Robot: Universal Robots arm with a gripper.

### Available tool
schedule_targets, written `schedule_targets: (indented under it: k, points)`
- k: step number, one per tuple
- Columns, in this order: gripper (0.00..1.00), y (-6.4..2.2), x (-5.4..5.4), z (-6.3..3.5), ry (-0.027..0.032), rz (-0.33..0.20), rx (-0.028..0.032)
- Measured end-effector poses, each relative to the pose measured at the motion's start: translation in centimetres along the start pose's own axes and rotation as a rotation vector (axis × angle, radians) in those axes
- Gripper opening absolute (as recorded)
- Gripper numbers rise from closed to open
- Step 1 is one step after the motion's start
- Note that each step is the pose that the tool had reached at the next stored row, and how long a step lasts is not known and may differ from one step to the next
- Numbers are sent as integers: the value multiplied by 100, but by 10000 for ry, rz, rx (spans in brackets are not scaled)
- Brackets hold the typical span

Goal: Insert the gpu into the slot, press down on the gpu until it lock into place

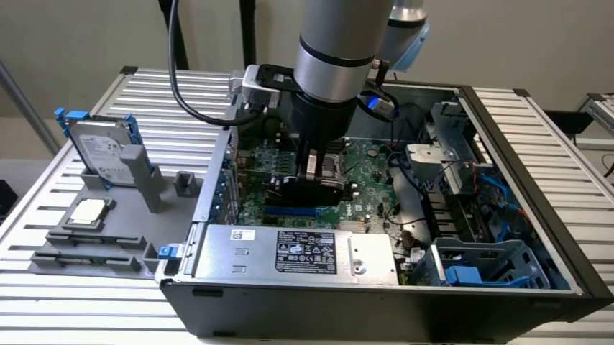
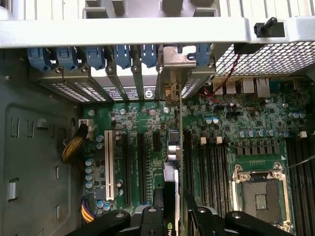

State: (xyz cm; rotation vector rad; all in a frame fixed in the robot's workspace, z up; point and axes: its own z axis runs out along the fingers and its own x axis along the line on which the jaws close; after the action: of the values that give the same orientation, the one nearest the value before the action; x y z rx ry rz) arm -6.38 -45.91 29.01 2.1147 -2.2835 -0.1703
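The hand [image 1: 317, 167] is down inside the open computer case [image 1: 384, 316] on the counter [image 1: 86, 316]. It is clamped on the gpu [image 1: 312, 192], which stands on edge over the blue slot [image 1: 290, 213]. The card is still above the slot, not yet touching it.

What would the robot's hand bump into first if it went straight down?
The hand grips a black card that hangs below it, so the card would probably touch first, landing on the blue slot in the green board. The gap between them is hard to judge.
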Motion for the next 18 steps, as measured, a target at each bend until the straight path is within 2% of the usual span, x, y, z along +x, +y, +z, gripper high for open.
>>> schedule_targets:
  k: [5, 18]
  points:
    - [26, -8, 4, 83, -4, 1, 0]
    - [26, -10, -1, 109, -3, -4, 0]
